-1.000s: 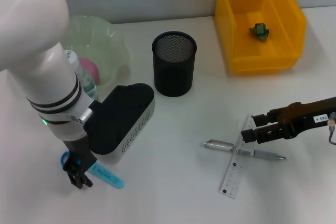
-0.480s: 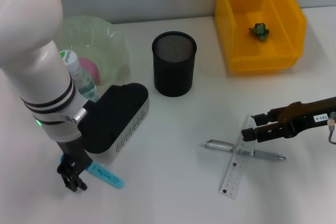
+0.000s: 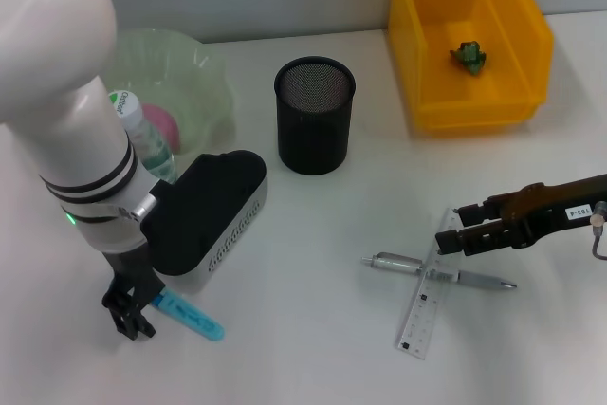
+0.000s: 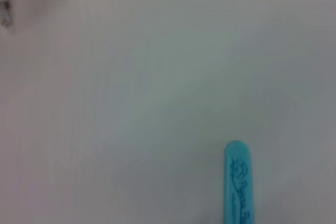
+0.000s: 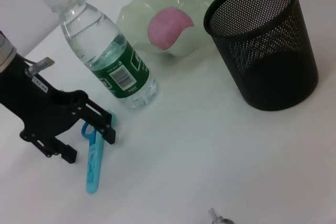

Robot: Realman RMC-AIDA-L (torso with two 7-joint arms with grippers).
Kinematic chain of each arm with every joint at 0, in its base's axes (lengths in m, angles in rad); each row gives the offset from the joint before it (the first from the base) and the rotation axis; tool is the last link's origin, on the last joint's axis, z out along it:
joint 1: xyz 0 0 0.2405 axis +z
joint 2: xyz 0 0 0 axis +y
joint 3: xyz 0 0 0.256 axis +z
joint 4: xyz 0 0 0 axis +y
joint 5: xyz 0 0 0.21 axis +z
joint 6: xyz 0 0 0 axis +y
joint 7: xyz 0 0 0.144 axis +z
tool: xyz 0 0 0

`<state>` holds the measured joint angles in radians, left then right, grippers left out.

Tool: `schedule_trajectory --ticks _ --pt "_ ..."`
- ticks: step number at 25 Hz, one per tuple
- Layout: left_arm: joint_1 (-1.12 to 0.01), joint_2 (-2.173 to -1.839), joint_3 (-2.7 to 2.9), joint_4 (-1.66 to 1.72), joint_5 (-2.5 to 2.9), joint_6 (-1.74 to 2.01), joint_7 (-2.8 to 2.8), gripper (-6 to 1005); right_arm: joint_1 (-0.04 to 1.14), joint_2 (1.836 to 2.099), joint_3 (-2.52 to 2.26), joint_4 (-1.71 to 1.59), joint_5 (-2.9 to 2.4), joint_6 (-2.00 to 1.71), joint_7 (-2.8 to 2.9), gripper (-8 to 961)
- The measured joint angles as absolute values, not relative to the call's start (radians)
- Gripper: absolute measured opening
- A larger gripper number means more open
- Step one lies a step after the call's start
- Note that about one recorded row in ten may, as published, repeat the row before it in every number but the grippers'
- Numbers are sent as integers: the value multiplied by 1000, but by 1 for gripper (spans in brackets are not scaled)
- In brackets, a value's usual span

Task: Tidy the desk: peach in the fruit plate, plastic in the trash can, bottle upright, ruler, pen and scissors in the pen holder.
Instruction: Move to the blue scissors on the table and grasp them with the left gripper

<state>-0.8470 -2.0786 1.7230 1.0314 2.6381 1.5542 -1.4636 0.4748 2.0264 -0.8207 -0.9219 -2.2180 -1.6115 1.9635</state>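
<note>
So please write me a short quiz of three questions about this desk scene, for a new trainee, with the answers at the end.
1. True or false: the peach already lies in the fruit plate.
2. Which object lies across the pen? A) scissors B) ruler C) bottle
3. Fill in: the left gripper stands over the handle end of the ____.

Key:
1. True; the pink fruit sits inside the green bowl.
2. B; the ruler crosses the pen on the desk, near the right gripper.
3. Scissors; the bottle stands upright nearby.
</note>
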Motion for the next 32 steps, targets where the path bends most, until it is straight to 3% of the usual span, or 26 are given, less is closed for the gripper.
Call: schedule_trajectory --ticks 11,21,32 --pt "-848 -2079 1720 1036 2644 1564 -1464 748 472 2030 -827 -921 -2220 -1622 1963 791" --pt "-849 -2079 1696 1038 2638 1583 -1468 738 441 2072 -832 -951 -2216 -1634 1808 791" --pt "-850 -2079 1690 1034 2635 1581 -1467 728 438 2077 -833 -968 -2211 -1638 1790 790"
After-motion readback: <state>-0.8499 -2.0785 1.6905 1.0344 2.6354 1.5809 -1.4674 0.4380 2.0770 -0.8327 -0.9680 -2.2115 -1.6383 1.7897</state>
